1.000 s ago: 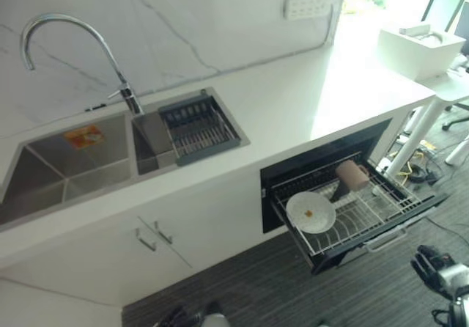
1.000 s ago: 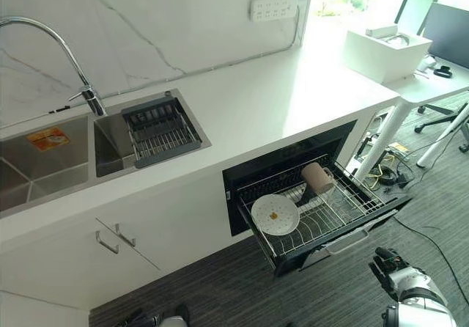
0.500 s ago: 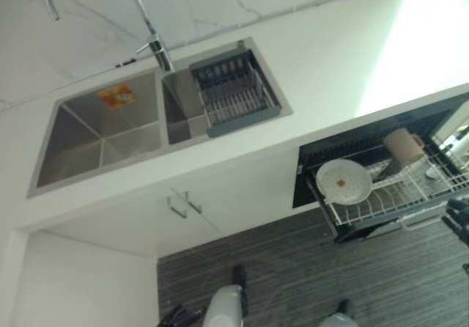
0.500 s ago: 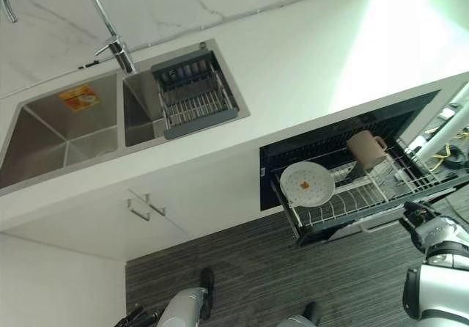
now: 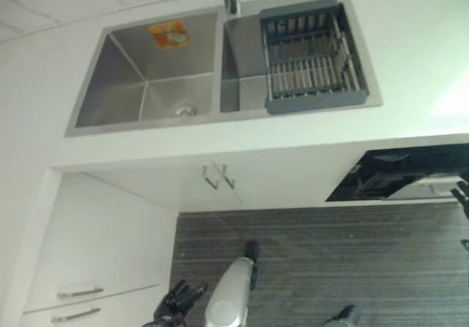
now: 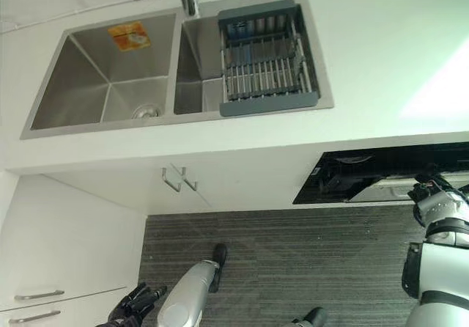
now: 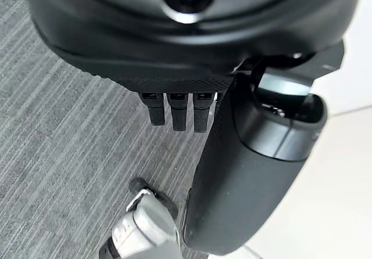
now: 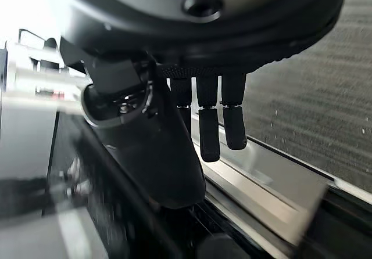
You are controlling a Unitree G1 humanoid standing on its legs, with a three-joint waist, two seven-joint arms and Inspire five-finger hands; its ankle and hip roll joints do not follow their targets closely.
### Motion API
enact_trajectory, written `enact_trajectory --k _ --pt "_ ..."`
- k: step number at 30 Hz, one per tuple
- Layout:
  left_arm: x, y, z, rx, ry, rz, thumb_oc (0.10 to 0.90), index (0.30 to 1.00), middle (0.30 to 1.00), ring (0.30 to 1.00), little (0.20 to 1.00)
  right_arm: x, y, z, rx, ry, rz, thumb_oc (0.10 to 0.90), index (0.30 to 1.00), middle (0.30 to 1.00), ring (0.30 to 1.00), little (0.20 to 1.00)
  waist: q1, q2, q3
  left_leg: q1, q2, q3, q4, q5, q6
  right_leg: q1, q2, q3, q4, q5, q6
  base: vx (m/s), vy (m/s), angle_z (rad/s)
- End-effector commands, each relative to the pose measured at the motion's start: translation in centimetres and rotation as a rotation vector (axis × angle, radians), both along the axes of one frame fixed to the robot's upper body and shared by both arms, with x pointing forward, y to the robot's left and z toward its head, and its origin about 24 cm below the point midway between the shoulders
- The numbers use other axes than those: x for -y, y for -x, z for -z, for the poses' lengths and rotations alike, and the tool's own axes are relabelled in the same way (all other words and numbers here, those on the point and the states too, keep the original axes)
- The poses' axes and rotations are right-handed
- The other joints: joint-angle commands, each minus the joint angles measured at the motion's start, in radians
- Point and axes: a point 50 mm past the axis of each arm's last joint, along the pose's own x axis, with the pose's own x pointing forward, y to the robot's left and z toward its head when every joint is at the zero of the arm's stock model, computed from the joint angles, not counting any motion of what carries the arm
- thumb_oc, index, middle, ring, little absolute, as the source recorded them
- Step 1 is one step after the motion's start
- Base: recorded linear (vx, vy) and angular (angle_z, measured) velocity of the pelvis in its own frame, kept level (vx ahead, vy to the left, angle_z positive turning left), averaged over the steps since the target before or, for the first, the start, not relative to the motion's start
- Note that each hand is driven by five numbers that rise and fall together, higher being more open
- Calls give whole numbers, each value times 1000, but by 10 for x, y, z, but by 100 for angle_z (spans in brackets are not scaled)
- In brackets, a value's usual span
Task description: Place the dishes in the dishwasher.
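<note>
A grey rack (image 5: 311, 56) sits in the steel sink (image 5: 146, 74).

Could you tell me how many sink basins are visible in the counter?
2: a large basin on the robot's left with an orange sticker on its far wall, and a smaller basin beside it to the right, largely covered by a grey drainer basket.

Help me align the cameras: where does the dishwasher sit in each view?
Left eye view: dishwasher at the right edge, under the counter.
Right eye view: lower right, under the counter.
Right wrist view: its front panel, just past the fingers.
Left wrist view: left hand over carpet.
Shared landmark: the right hand beside it.
</note>
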Motion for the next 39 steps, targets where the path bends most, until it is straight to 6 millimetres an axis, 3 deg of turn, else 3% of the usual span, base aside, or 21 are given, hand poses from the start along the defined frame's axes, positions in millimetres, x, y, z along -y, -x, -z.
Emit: enact_trajectory --k 1,4,5,8,14,15,16,17,22,25,27,28,33,37,39 --pt "-24 -16 -14 74 -76 -6 800 900 900 900 900 -52 -67 -94 544 27 -344 400 300 300 300 300 81 38 -22 77 3 14 -70 -103 -26 -86 -24 64 109 -35 16 41 23 18" --pt "-28 -20 -18 101 -77 -14 800 900 900 900 900 -56 -70 -111 661 72 -397 400 300 300 300 300 88 31 -16 65 -2 4 -70 -102 -23 -94 -26 62 109 -28 19 -9 13 9" --pt "-31 -21 -20 110 -79 5 800 900 900 900 900 -56 -70 -119 712 103 -426 400 300 300 300 300 92 30 -11 48 -5 5 -70 -76 -15 -110 -32 43 109 1 6 -71 33 -3" --pt "-39 -10 -20 114 -67 41 800 900 900 900 900 -50 -64 -130 758 144 -452 400 300 300 300 300 93 24 -17 46 -1 3 -70 -92 -22 -109 -28 59 109 -15 24 4 -5 4" --pt "-45 0 -20 135 -83 101 800 900 900 900 900 -49 -61 -108 783 107 -521 400 300 300 300 300 79 1 -20 54 23 22 -70 -76 -18 -120 -13 55 109 13 12 -72 -3 -1" --pt "-46 -3 -23 153 -97 126 800 900 900 900 900 -54 -62 -101 796 97 -564 546 519 519 519 519 72 -10 -25 62 35 30 -70 -78 -20 -117 -5 56 109 11 12 -44 -46 -4" --pt "-47 -5 -24 160 -102 132 800 900 900 900 900 -55 -62 -97 798 92 -574 755 832 832 832 832 69 -14 -26 66 40 34 -70 -79 -20 -116 -1 58 109 11 12 -61 -75 -6" --pt "-46 -12 -28 201 -103 159 800 900 900 900 900 -60 -61 -85 804 87 -606 800 900 900 900 900 51 -27 -30 78 58 47 -70 -81 -22 -114 10 65 109 10 12 -60 -73 -13" --pt "-43 -26 -39 281 -118 164 800 900 900 900 900 -75 -51 -35 724 120 -626 800 900 900 900 900 4 -67 -37 121 104 88 -70 -92 -26 -102 46 89 109 6 10 -49 -95 -34" --pt "-36 -49 -49 336 -129 161 800 900 900 900 900 -104 -41 15 581 144 -679 800 900 900 900 900 -55 -103 -50 162 148 123 -70 -99 -30 -95 88 128 109 -11 6 -57 -133 -35" --pt "-37 -53 -51 344 -139 153 800 900 900 900 900 -116 -30 43 502 131 -721 800 900 900 900 900 -86 -114 -58 181 170 140 -70 -98 -32 -96 109 150 109 -24 4 -98 -98 -63" --pt "-39 -54 -47 317 -156 156 800 900 900 900 900 -123 -16 73 462 70 -741 800 900 900 900 900 -117 -124 -71 198 192 156 -70 -98 -34 -93 134 172 109 -45 1 -97 -76 -66" --pt "-39 -46 -33 241 -198 151 800 900 900 900 900 -133 15 127 267 40 -797 800 900 900 900 900 -169 -133 -112 231 229 181 -70 -89 -47 -85 172 212 109 -81 -21 -30 -28 -52" --pt "-43 -45 -26 154 -262 98 800 900 900 900 900 -148 52 179 11 6 -841 800 900 900 900 900 -208 -138 -147 260 250 196 -70 -89 -64 -67 192 228 109 -113 -41 -10 -14 -17" --pt "-43 -43 -23 130 -242 66 800 900 900 900 900 -152 67 195 -69 -16 -852 800 900 900 900 900 -219 -136 -159 267 255 198 -70 -90 -67 -61 196 227 109 -122 -48 26 -13 -3"
